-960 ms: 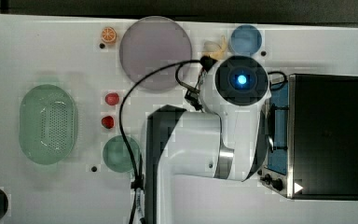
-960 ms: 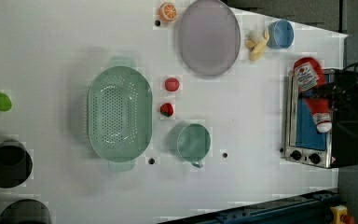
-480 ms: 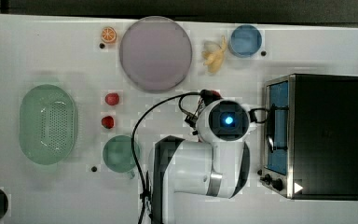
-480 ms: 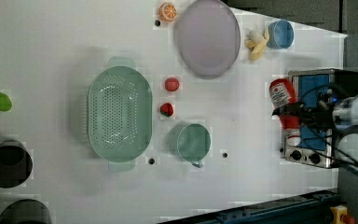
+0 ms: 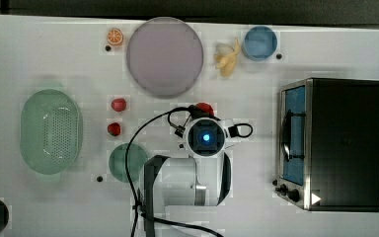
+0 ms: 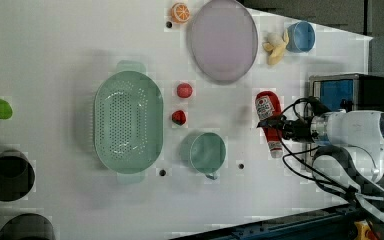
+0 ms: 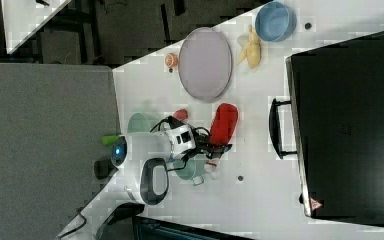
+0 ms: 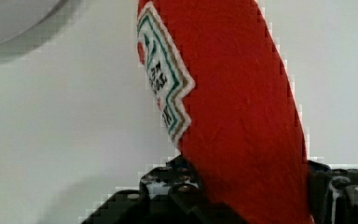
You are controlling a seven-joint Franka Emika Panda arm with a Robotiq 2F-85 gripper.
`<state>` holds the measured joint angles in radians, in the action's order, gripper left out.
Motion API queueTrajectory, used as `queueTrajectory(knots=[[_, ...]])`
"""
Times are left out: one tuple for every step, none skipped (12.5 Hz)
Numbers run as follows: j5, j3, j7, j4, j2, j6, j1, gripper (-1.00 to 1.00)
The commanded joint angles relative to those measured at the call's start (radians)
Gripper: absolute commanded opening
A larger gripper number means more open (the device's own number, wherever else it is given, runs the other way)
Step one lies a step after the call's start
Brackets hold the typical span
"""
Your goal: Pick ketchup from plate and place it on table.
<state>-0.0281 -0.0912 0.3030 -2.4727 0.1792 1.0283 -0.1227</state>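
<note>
Vs. a sec ago, in left view the ketchup (image 6: 268,121) had shifted from over the toaster oven (image 6: 351,90) leftward to over bare table (image 6: 70,45), off the plate (image 6: 223,40), i.e. placing near; gripper (image 6: 276,125) pinched the red, white-labelled, pale-tipped bottle.

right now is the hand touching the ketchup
Touching: in the left view the hand is clamped across the ketchup.
</note>
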Motion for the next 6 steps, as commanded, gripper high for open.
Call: queueTrajectory(knots=[[0.001, 0.016, -0.079, 0.012, 0.011, 0.042, -0.009, 0.69], [0.001, 0.01, -0.079, 0.012, 0.015, 0.056, -0.007, 0.91], [0.001, 0.007, -0.079, 0.013, 0.012, 0.058, -0.006, 1.0], [0.001, 0.005, -0.079, 0.015, 0.001, 0.057, -0.006, 1.0], [0.002, 0.004, -0.079, 0.022, -0.017, 0.056, -0.006, 1.0], [0.003, 0.004, -0.08, 0.032, -0.044, 0.054, -0.006, 1.0]])
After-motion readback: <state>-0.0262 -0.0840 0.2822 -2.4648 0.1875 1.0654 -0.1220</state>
